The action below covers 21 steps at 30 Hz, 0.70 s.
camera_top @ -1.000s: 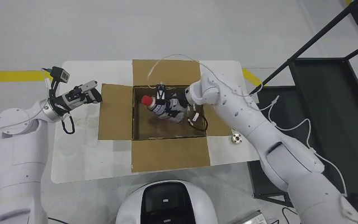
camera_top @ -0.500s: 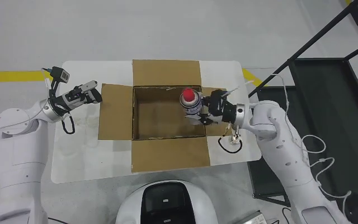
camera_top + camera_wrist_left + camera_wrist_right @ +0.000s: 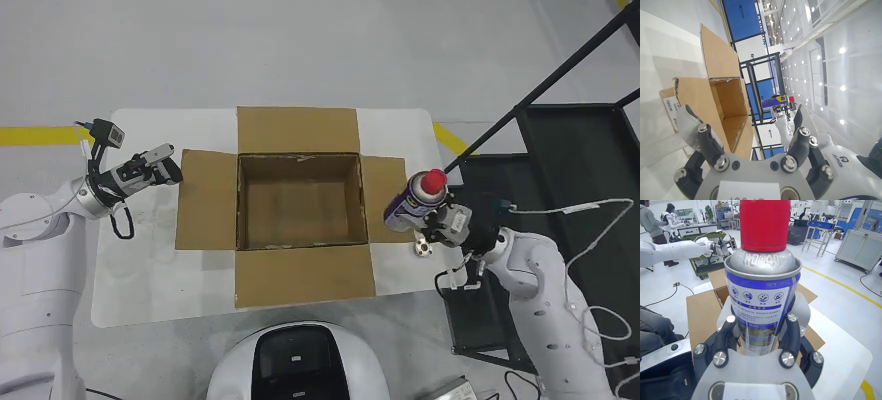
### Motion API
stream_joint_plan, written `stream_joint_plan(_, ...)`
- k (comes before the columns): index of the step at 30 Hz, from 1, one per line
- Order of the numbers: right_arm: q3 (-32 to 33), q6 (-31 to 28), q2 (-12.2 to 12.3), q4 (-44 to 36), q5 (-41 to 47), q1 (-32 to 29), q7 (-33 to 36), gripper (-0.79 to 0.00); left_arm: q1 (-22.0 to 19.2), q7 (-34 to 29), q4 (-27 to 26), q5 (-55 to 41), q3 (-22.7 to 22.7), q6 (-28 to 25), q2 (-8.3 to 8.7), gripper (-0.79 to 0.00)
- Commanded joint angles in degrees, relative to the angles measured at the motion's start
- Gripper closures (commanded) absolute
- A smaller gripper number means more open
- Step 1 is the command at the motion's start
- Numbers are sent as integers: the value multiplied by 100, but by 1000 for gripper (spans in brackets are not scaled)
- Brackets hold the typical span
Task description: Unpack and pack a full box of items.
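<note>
The right gripper [image 3: 762,317], clamped around the spray can [image 3: 762,275] beside the box [image 3: 300,128], was best lowered slowly, keeping the can upright.

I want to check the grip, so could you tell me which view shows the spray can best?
The right wrist view: the spray can is close, its print readable, clamped in the right tool. The top view shows it small, beside the box. The left wrist view shows it far beyond the box.
</note>
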Motion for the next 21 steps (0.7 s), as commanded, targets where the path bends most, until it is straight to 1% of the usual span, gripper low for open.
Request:
stream_joint_plan(1, -1, 0, 0, -2, 6, 2, 27, 0, 0, 0, 0, 0, 0, 0, 0, -785)
stream_joint_plan(13, -1, 0, 0, -2, 6, 2, 27, 0, 0, 0, 0, 0, 0, 0, 0, -785)
stream_joint_plan(16, 3, 195, -5, 104, -46, -103, 39, 0, 0, 0, 0, 0, 0, 0, 0, -785)
stream_joint_plan(19, 189, 317, -5, 372, -208, -305, -342, 0, 0, 0, 0, 0, 0, 0, 0, -785)
stream_joint_plan(21, 311, 278, -5, 576, -465, -467, -840, 0, 0, 0, 0, 0, 0, 0, 0, -785)
